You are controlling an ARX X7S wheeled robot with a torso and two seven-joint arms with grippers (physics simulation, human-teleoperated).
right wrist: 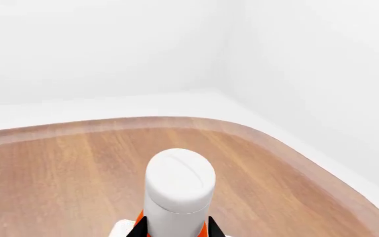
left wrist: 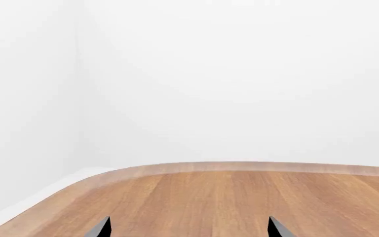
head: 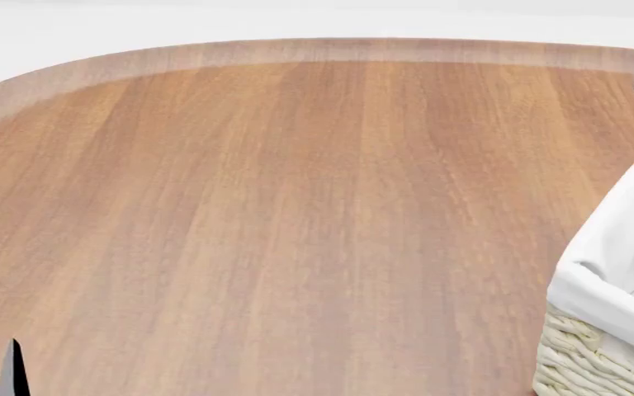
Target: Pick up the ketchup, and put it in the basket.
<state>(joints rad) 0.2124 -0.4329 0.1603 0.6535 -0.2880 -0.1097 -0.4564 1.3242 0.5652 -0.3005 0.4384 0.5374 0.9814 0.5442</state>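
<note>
Ketchup [right wrist: 179, 190] between right gripper [right wrist: 175, 228] fingers.

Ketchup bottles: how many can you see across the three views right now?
1. The ketchup shows only in the right wrist view, its white cap up close between the right claw tips, over the table. Others could lie outside these views.

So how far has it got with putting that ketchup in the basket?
Roughly halfway, it seems. The right wrist view shows the ketchup close up, white cap toward the camera, between the right end effector fingers, so it appears picked up. What is left is the drop: the head view shows no bottle in the visible part of the basket. The left end effector is open over bare table.
</note>
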